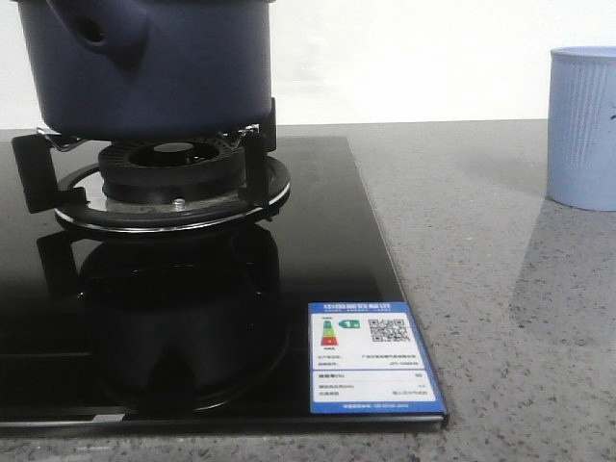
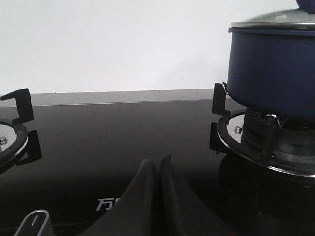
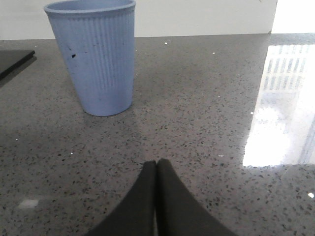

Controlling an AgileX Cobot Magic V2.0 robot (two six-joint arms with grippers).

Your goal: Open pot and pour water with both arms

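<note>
Pressed together and holding nothing, the left gripper [image 2: 160, 164] hangs low over the black glass hob [image 2: 123, 132], where white characters lie partly hidden beneath its fingers. Beyond it, the pot [image 2: 273, 69], lid [image 2: 275, 22] on, sits on the burner's black supports [image 1: 255, 154]. Right gripper [image 3: 156, 167], likewise closed and empty, hovers over the speckled grey counter [image 3: 206, 113] near a ribbed light blue cup [image 3: 96, 59]. An energy label [image 1: 371, 356] with QR code marks the hob's corner; its print is unreadable.
</note>
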